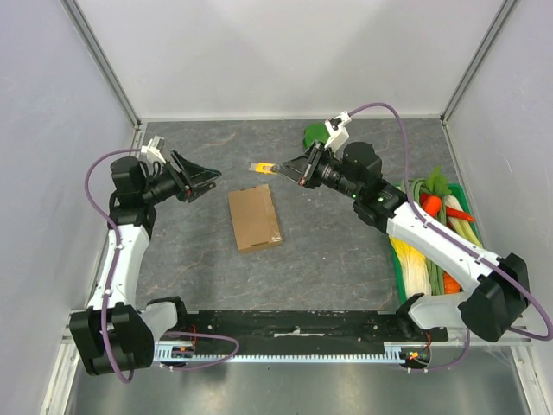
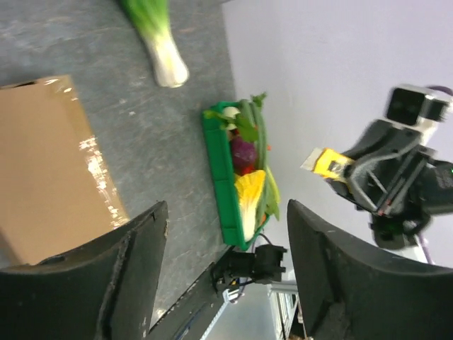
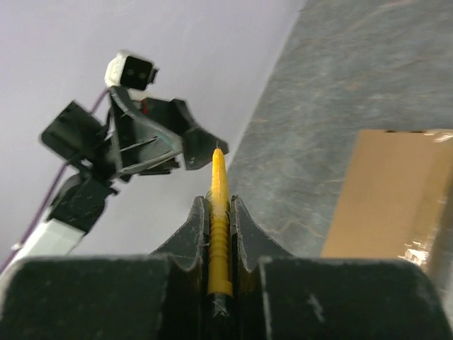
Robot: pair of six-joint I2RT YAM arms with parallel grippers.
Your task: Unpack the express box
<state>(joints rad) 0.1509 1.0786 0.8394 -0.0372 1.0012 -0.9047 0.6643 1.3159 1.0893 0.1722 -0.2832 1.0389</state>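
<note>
The express box (image 1: 254, 218), flat plain brown cardboard, lies closed on the grey table between the arms; it shows in the left wrist view (image 2: 49, 163) and the right wrist view (image 3: 389, 191). My right gripper (image 1: 285, 169) is shut on a yellow box cutter (image 1: 262, 167), held in the air above the table just beyond the box's far end; the cutter stands edge-on between the fingers (image 3: 219, 212). My left gripper (image 1: 207, 178) is open and empty, raised left of the box's far end, facing the cutter (image 2: 327, 163).
A green crate (image 1: 400, 277) of vegetables stands along the right edge, also in the left wrist view (image 2: 221, 177). A green-and-white bok choy (image 1: 316, 134) lies at the back, behind the right wrist; its stalk shows in the left wrist view (image 2: 159, 42).
</note>
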